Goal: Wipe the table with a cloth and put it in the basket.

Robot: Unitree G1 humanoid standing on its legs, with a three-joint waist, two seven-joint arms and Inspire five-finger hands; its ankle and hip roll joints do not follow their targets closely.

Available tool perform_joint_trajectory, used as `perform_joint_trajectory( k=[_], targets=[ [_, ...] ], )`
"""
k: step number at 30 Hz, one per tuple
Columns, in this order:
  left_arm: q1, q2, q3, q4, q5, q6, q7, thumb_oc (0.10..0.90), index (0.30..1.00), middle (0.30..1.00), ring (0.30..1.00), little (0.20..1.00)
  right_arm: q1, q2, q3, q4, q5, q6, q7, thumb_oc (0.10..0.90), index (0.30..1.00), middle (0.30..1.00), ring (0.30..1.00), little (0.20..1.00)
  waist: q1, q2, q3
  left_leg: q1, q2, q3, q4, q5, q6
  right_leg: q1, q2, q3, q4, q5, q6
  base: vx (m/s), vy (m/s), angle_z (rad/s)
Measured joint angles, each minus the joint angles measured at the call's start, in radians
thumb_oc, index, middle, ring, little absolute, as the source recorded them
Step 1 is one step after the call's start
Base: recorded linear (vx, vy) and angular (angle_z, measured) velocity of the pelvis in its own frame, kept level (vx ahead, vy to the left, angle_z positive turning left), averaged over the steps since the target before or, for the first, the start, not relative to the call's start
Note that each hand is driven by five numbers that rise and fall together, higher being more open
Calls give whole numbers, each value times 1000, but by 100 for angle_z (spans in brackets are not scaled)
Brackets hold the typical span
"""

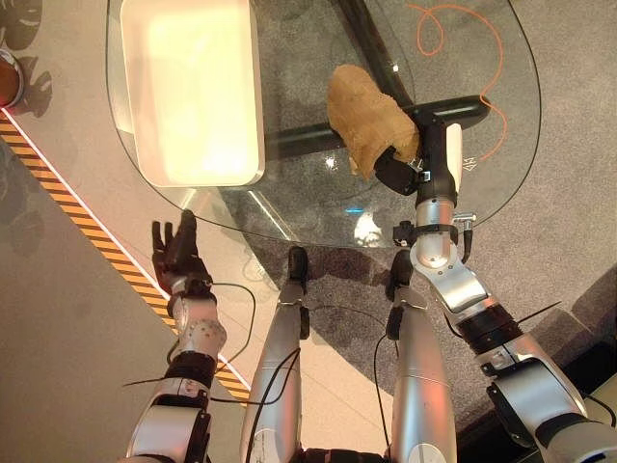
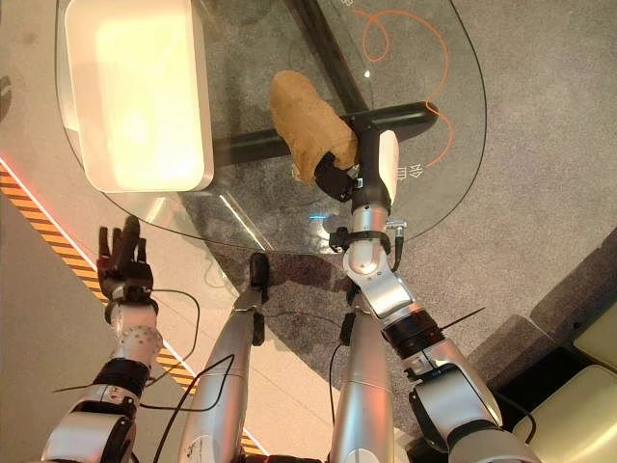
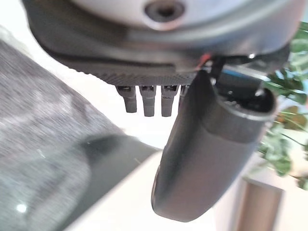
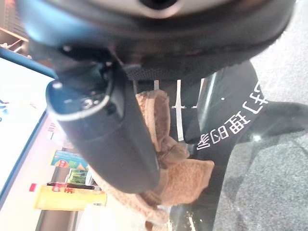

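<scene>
Cloth (image 1: 366, 118), tan and bunched, hangs above the glass table (image 1: 501, 145), held at its near end by the right hand (image 1: 403, 166), whose fingers and thumb curl round it. The white basket (image 1: 193, 87) stands on the table's left part, well apart from the cloth. Beside the table's near edge, the left hand (image 1: 175, 253) hangs with fingers straight, holding nothing.

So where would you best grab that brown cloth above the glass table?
Probably at its near end, coming from the robot's own side. The cloth hangs bunched in a long bundle above the glass table, and the right hand already grips that thick near end; the far end is flatter.
</scene>
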Motion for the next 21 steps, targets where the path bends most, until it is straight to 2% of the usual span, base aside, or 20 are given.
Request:
perform_joint_trajectory(
  k=[6, 9, 13, 16, 21],
  targets=[
    [-34, 24, 43, -64, -37, -83, 26, 800, 900, 900, 900, 900, 1, 1, 0, -19, -3, -13, 22, 100, 300, 300, 300, 200, -16, -2, 1, 0, 1, 0, 0, -1, -1, 0, 1, 0, 1, -1, 0, 0, 0, 0],
    [-27, 14, 41, -152, -34, -118, 22, 800, 900, 900, 900, 900, 5, -1, -2, -42, -3, -13, 37, 100, 300, 300, 300, 200, -17, -6, 2, 0, 2, 1, -1, -1, -1, -2, 2, 0, 1, -1, 0, 0, 0, 0],
    [-25, -22, 28, -265, 50, -145, 19, 800, 900, 900, 900, 900, 28, 4, -3, -89, -4, -17, 65, 100, 300, 300, 300, 200, -15, -10, 2, -1, 2, 0, -1, -2, -2, -4, 2, 0, 7, -5, 0, 7, -29, 1],
    [-19, -67, 15, -374, 154, -148, 21, 800, 900, 900, 900, 900, 36, 17, -5, -96, -8, -30, 94, 100, 300, 300, 300, 200, -15, -11, 2, -1, 2, 0, -2, -2, -2, -7, 1, 0, 12, -9, 0, 6, -24, 0],
    [-14, -74, -43, -485, 231, -133, 17, 800, 900, 900, 900, 900, 40, 23, -8, -96, -15, -32, 138, 100, 300, 300, 300, 200, -17, -11, 2, -1, 3, 0, -4, -2, -3, -10, 2, 0, 15, -12, 0, 0, 0, 0]
  ],
)
